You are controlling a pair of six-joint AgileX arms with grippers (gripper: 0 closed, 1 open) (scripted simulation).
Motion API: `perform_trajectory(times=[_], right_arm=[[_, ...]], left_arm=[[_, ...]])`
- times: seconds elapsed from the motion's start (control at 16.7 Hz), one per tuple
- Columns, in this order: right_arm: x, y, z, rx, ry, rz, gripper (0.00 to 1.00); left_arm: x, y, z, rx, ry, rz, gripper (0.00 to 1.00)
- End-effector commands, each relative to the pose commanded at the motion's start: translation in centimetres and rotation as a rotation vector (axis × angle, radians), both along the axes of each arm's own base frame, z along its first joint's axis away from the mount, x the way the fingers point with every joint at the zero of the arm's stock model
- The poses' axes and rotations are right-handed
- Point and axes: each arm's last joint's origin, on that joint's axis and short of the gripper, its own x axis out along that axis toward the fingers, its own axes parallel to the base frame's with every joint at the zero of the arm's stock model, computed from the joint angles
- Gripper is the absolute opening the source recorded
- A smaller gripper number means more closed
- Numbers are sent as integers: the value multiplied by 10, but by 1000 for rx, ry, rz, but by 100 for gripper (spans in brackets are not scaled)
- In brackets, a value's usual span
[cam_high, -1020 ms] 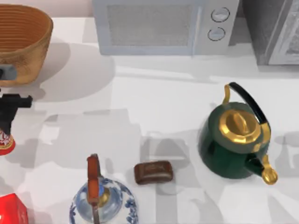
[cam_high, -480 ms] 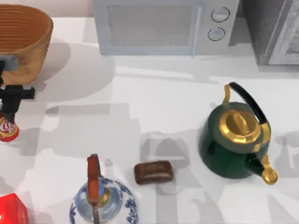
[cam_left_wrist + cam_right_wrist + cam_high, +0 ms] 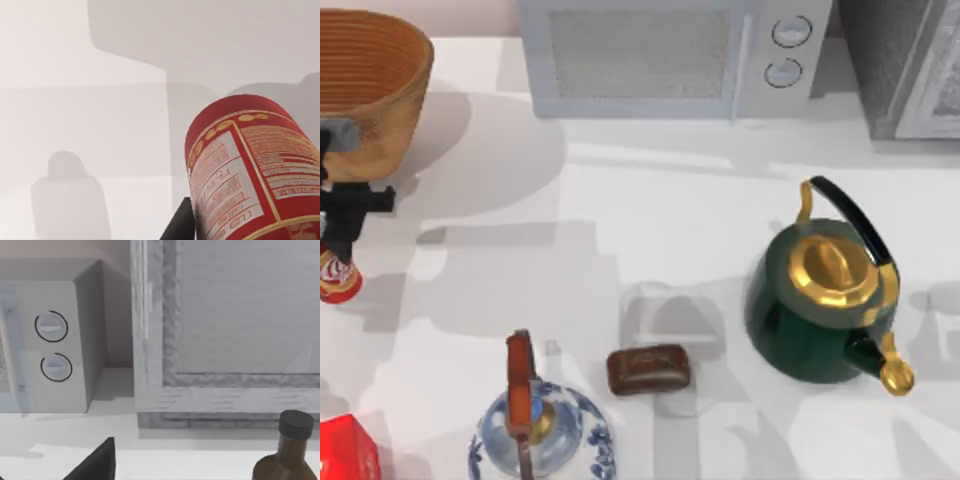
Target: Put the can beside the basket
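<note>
Your left hand [image 3: 342, 232] sits at the far left edge of the bench [image 3: 620, 230], and it has the soda can [image 3: 336, 276] clamped: in the top view the dark fingers [image 3: 348, 205] run down onto the can's top, and in the left wrist view the can's red label [image 3: 245, 170] sits right against a dark finger [image 3: 180, 225], so you can judge the hand closed on it rather than merely near it. The can hangs just below the hand with its long axis close to upright, tipped a little as the wrist camera sees it; whether its base touches the bench you cannot tell. The relation that matters is can to wicker basket [image 3: 365, 95]: the basket stands at the back-left corner, directly behind the hand, and the can lies just in front of its wall, near but apart. You are probably at the placing step, so what remains is to settle the can upright and let go without nudging the basket. Your right hand is parked off toward the microwave [image 3: 50, 340] and a brown bottle [image 3: 282, 455]; its opening cannot be told.
</note>
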Motion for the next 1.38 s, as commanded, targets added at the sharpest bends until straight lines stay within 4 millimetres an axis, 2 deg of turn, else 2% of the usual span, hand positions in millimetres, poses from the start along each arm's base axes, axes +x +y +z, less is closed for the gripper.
perform_trajectory(times=[0.36, 1.02, 1.38], right_arm=[[0, 0, 0, 0, 0, 0, 100], [0, 0, 0, 0, 0, 0, 100], [0, 0, 0, 0, 0, 0, 100]], left_arm=[[0, 0, 0, 0, 0, 0, 98], [-1, 0, 1, 2, 8, -3, 100], [-12, 1, 6, 19, 121, -8, 100]])
